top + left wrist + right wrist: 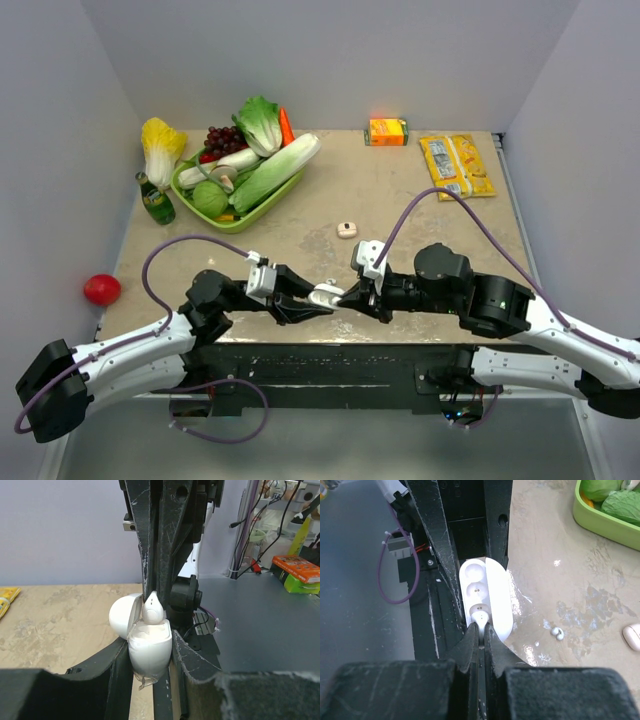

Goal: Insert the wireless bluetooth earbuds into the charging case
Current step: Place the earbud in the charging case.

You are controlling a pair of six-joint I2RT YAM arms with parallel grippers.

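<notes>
Seen from above, your two arms meet tip to tip over the near edge of the tabletop (330, 180). Your left jaws are narrow and clamped on the lower body of the white charging case (150, 652). They seem to hold it well clear of the surface. Its lid (121, 617) is swung open to one side, so the hollows face your other arm. That grip likely steadies the small case against a push.

Your right jaws are almost closed, pinching one earbud (480, 614) by its stem. Its rounded head sits at the mouth of the case, at the nearest hollow, and does not look fully seated. The hollows beyond it look empty. Insertion appears to be under way. The bud is far smaller than the jaws, so a slight tilt could pop it out.

The second earbud (557, 632) lies loose on the tabletop near the case, not yet picked up. A small cream pebble-shaped object (347, 230) rests farther back, apart from both arms. Along the far side are a green tray (240, 222) of vegetables, an orange carton (388, 131) and yellow packets (457, 165).
</notes>
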